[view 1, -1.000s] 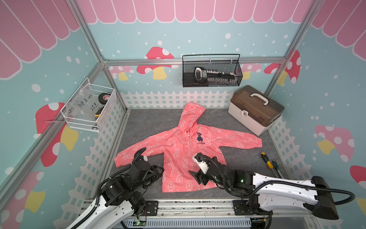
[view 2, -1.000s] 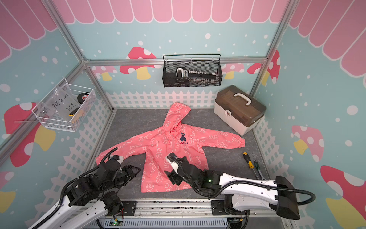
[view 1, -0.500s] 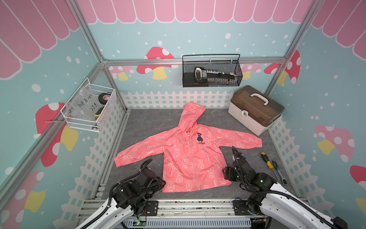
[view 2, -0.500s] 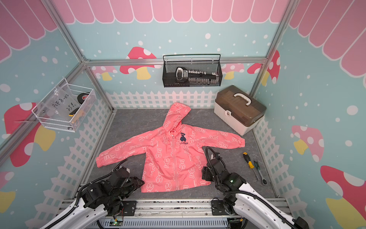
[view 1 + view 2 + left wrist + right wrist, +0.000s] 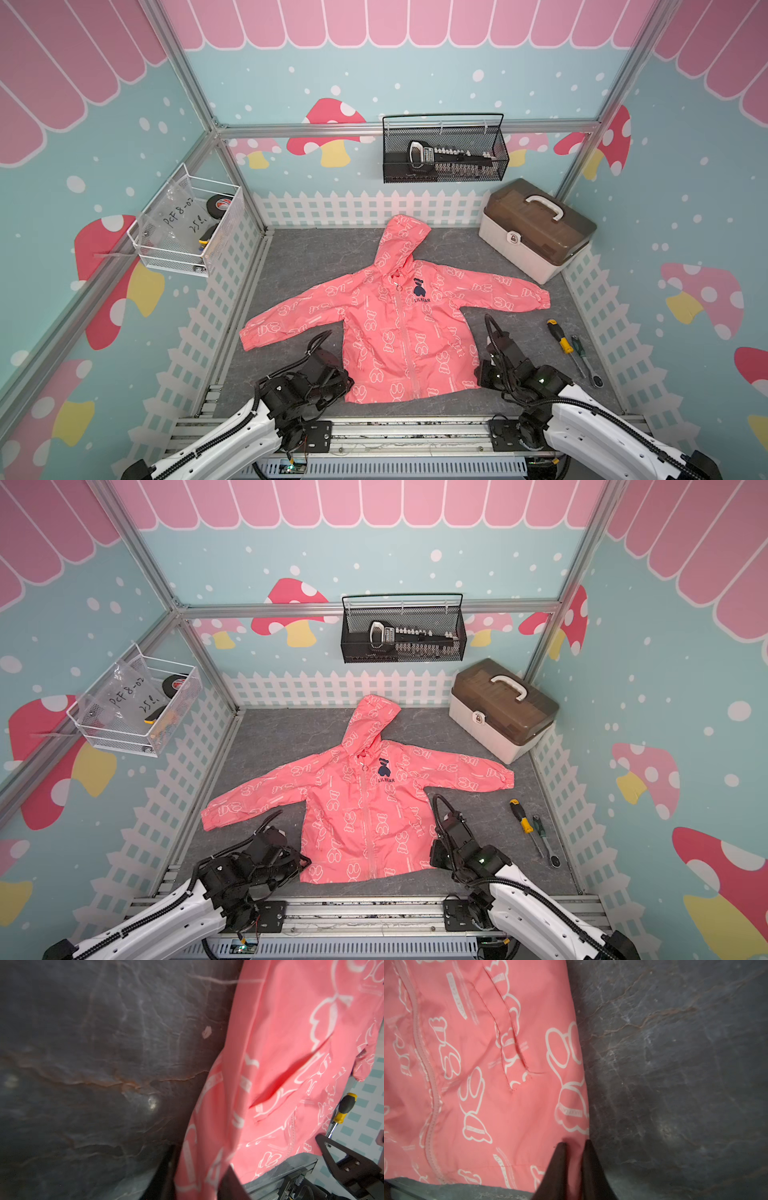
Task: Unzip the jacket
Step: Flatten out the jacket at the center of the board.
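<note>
Lowered to the table since a second ago, the left claw point(image 5: 345, 380) and right claw point(image 5: 574, 1147) are now clenching the jacket point(image 5: 399, 332) at its 7 and 5 o'clock hem corners. It is lying flat and zipped mid-bench point(image 5: 316, 257), with the hood pointing to 12. A screwdriver point(image 5: 559, 336) is lying at 4 o'clock and a toolbox point(image 5: 536, 232) is sitting at 2.

1. The jacket point(image 5: 399, 332) was coral pink, with white outline bears and a navy logo point(image 5: 419, 287).
2. The mat point(image 5: 675, 1064) beside the right gripper point(image 5: 574, 1145) was dark grey with rusty veins.
3. The screwdriver point(image 5: 557, 336) beyond that gripper had a black and yellow handle.
</note>
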